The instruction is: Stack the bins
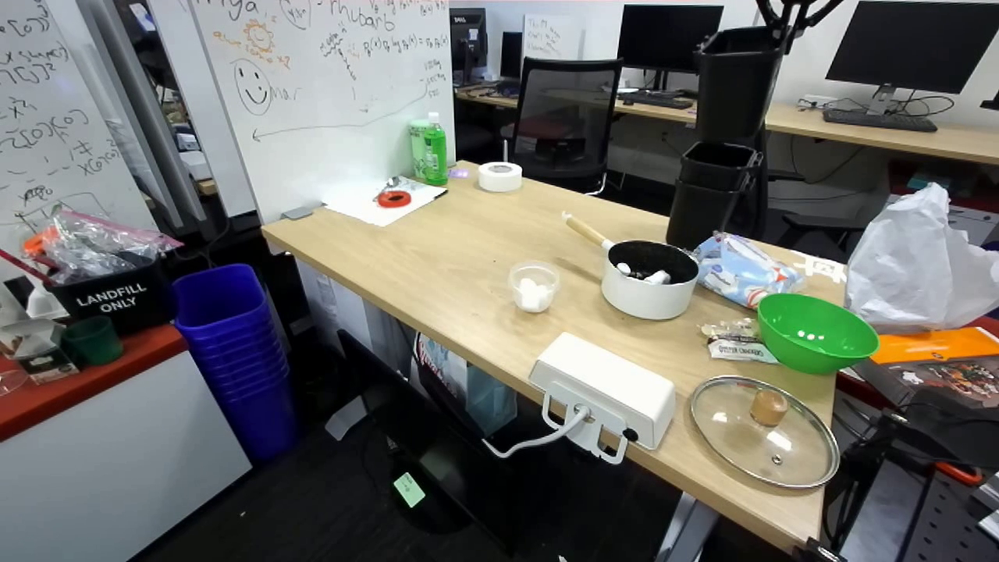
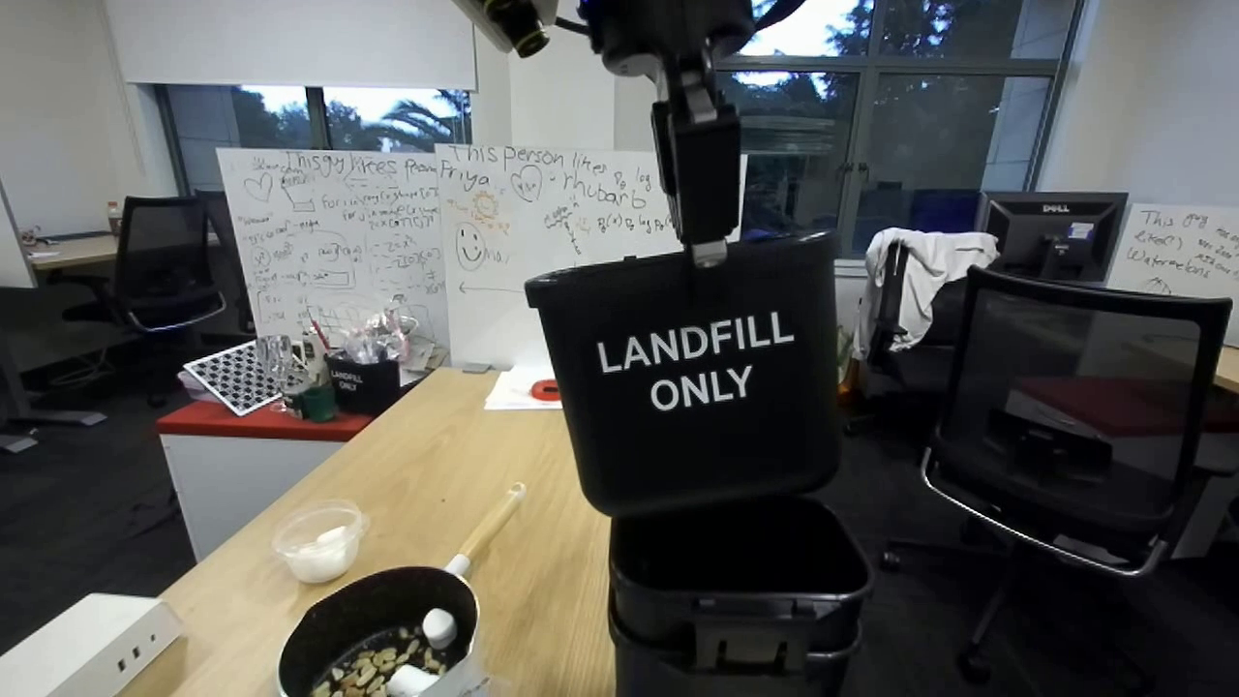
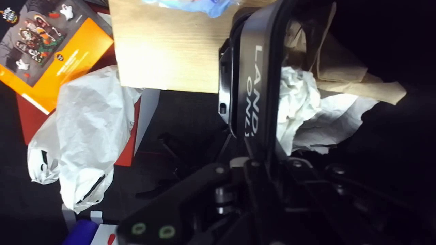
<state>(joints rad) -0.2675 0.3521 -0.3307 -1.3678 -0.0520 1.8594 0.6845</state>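
My gripper (image 2: 709,246) clamps the lettered bin (image 2: 707,436) by its rim beside the table (image 1: 460,234); saucepan (image 1: 648,301) on the table, whiteboard (image 1: 335,117) at its end.

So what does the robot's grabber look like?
The gripper is mostly black: a rounded body, a chunky, boxy finger and a silvery tip show in an exterior view. In the wrist view, shiny round pins sit on its black bars, and one bar has two greenish rings. A thin dark strand near the body may be a cable.
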